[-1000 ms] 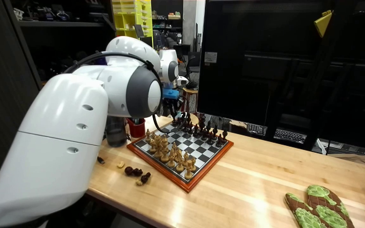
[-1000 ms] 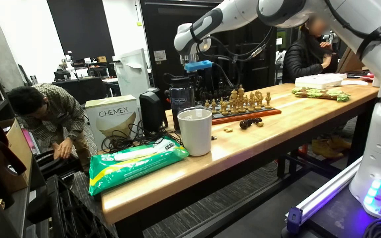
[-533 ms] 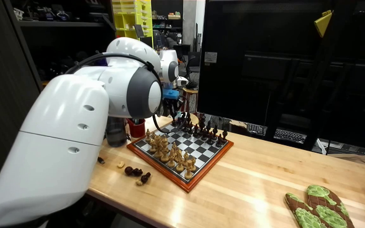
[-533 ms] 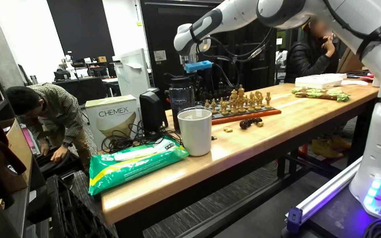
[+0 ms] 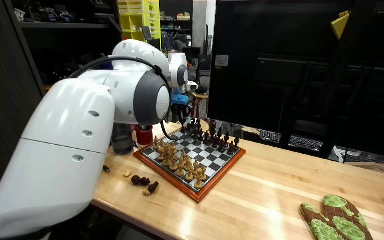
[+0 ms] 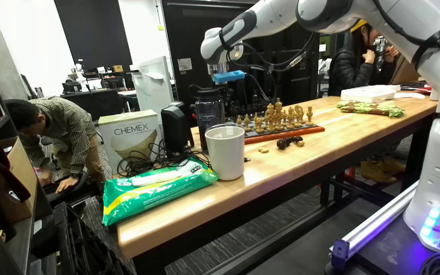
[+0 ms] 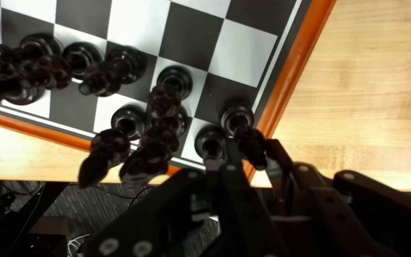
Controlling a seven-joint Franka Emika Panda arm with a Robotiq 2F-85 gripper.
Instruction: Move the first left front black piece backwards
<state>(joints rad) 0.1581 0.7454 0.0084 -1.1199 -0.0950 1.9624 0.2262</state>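
Observation:
The black piece (image 7: 251, 142) stands at the corner of the chessboard (image 7: 289, 78), its base near the orange rim and lapping past its dark square. My gripper (image 7: 253, 149) has a finger on each side of this piece; both fingers appear to touch it. Another black piece (image 7: 209, 144) stands right beside the left finger. In an exterior view the gripper (image 5: 182, 120) is low over the far left corner of the board, at the black piece (image 5: 183, 128). In an exterior view the fingers are mostly hidden behind the bottle (image 6: 209, 112).
Several black pieces (image 7: 125, 66) crowd the board to the left in the wrist view. Light pieces (image 5: 180, 166) stand on the near side. Loose pieces (image 5: 140, 180) lie on the table before the board. A red cup (image 5: 144, 135) stands beside it.
The arm has barely moved. The black piece at the gripper seems to have stayed in place in an exterior view. The people in the background have moved.

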